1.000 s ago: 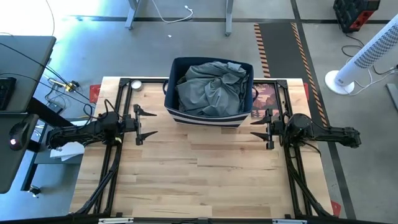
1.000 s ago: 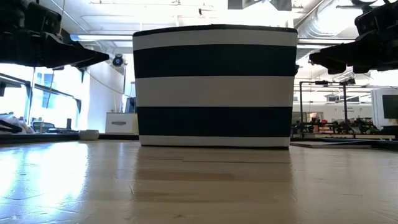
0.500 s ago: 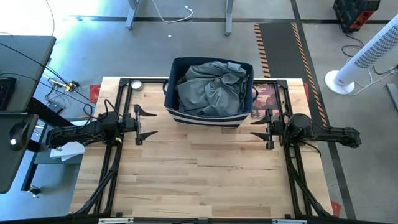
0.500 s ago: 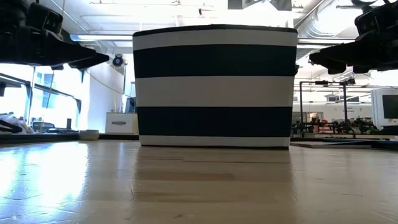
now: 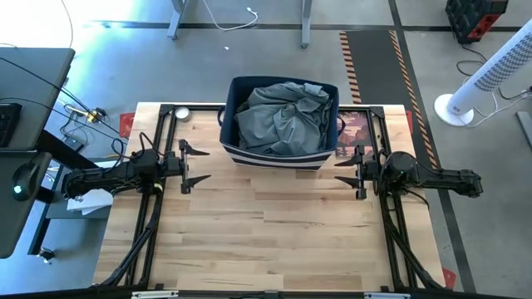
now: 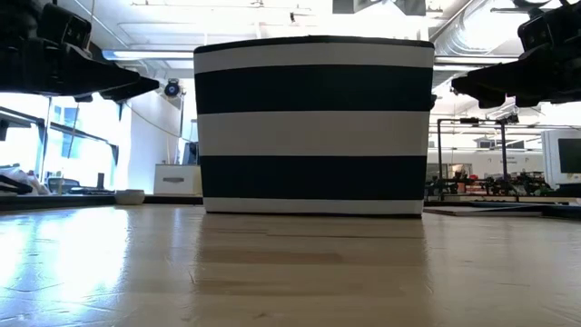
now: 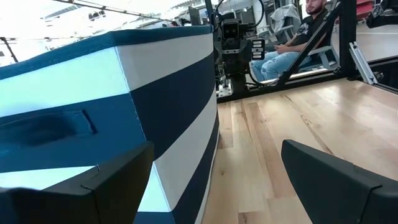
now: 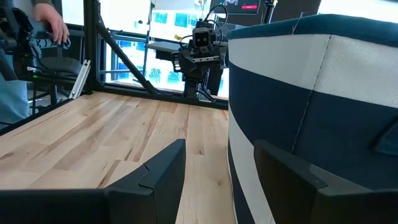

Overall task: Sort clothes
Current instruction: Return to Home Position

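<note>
Grey-green clothes lie crumpled in a heap inside a navy bin with white stripes, which stands at the table's far middle. My left gripper hovers open above the table, left of the bin, pointing at it. To the bin's right, my right gripper hovers open too, pointing at the bin. Neither touches anything. In the left wrist view the bin's wall fills the left half of the space past my open fingers; the right wrist view shows the bin's other side.
Bare wooden tabletop stretches from the bin to the near edge. Black frame rails run along both sides. A white fan stands off the table's far right. A seated person shows beyond the table.
</note>
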Available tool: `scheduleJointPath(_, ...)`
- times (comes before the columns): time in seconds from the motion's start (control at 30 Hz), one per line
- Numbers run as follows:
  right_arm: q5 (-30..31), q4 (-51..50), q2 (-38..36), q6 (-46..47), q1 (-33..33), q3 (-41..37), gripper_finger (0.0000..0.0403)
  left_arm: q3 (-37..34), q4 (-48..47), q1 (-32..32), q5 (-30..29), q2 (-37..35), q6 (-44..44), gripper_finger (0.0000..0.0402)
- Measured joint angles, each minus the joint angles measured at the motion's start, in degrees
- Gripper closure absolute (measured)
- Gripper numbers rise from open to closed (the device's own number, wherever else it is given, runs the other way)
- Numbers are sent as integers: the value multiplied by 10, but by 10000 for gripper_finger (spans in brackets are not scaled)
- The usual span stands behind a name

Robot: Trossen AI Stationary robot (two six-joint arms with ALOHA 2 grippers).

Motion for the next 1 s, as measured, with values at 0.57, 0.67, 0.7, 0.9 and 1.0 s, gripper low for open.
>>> scheduleJointPath(0.57, 0, 4, -4, 0, 2, -1, 215, 0, 0, -8, -1, 0, 0, 48)
scheduleJointPath(0.67, 0, 5, -3, 0, 2, -1, 215, 0, 0, -16, -1, 0, 0, 48)
scheduleJointPath(0.7, 0, 5, 0, 0, 2, -1, 215, 0, 0, -19, -1, 0, 0, 48)
scheduleJointPath(0.9, 0, 5, 0, 0, 2, -1, 215, 0, 0, -40, -1, 0, 0, 48)
scheduleJointPath(1.0, 0, 5, 0, 0, 2, -1, 215, 0, 0, -51, -1, 0, 0, 48)
